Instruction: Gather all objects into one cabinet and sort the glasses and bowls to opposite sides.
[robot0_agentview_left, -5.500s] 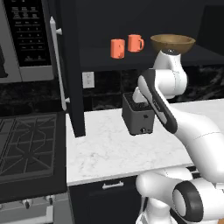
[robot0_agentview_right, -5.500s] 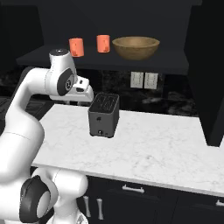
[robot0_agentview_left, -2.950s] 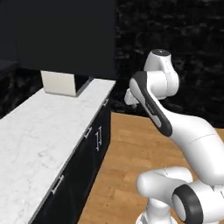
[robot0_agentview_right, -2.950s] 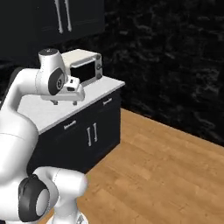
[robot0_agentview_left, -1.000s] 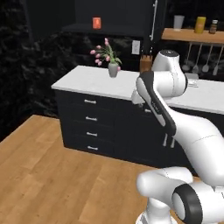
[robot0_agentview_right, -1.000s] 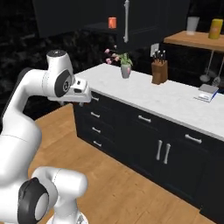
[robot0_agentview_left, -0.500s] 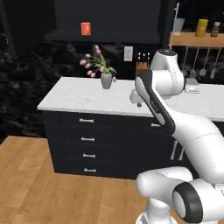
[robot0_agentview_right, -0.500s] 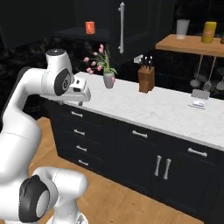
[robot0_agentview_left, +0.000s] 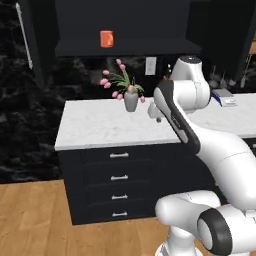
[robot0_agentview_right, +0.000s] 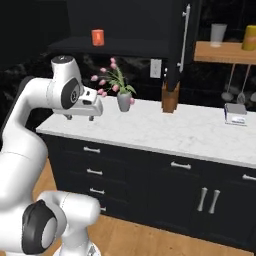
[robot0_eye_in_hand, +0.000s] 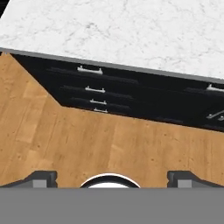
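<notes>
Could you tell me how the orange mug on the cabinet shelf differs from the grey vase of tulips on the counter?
The orange mug sits high on the dark shelf of the open black cabinet; the grey vase stands below on the white marble counter. The mug looks empty from here; the vase holds pink tulips. The mug is bright orange, the vase dull grey. Both stand upright, well apart from the hand.

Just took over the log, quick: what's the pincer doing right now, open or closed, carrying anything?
Pincer: open and empty, fingertips wide apart, pointed down at the wood floor in front of the drawers.
</notes>
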